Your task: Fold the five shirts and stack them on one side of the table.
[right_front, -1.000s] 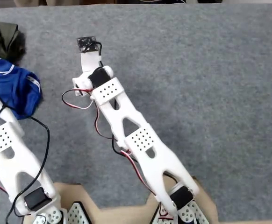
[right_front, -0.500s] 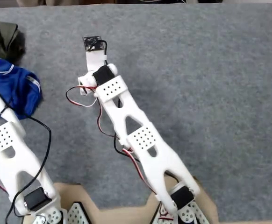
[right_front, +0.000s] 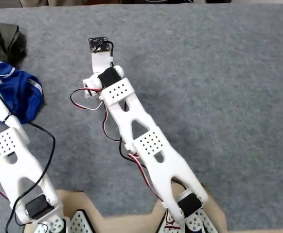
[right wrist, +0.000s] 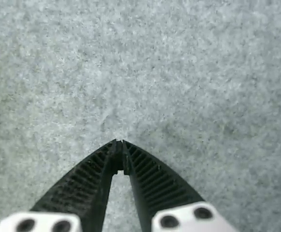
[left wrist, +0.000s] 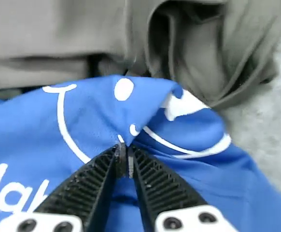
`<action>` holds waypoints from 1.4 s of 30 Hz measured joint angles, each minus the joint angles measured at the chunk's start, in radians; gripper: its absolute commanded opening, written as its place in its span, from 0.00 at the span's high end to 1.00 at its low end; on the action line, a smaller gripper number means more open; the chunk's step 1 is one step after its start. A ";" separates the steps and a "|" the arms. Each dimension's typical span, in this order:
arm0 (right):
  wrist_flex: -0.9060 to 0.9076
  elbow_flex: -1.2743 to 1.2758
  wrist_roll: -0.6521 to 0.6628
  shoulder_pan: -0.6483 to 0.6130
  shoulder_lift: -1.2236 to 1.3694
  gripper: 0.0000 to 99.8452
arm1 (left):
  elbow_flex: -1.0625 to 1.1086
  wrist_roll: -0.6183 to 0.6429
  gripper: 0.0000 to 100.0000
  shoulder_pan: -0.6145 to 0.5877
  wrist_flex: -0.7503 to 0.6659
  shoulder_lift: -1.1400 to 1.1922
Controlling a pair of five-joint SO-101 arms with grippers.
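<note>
Left wrist view: left gripper (left wrist: 125,159) pinched closed on a fold of blue shirt (left wrist: 82,125); olive shirt (left wrist: 198,53) bunched just beyond the tips, touching the blue one. Right wrist view: right gripper (right wrist: 119,157), jaws pressed together, tips above grey table (right wrist: 179,72).

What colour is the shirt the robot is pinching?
The shirt is blue with white markings; left wrist view.

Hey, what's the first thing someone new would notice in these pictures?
The bright blue shirt, bunched at the left edge of the grey table, with the left gripper pinched shut on its fabric. Just beyond it lies a crumpled olive shirt. The right gripper hangs shut over bare table.
</note>
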 measured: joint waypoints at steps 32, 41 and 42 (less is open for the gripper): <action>0.146 0.000 0.000 0.350 -0.173 0.99 | -0.006 0.153 0.94 0.278 0.471 -0.537; 0.245 0.000 0.000 0.387 -0.186 0.99 | 0.066 -0.026 0.64 0.080 0.451 -0.307; 0.247 0.000 0.000 0.387 -0.186 0.99 | 0.066 -0.028 0.64 0.068 0.439 -0.281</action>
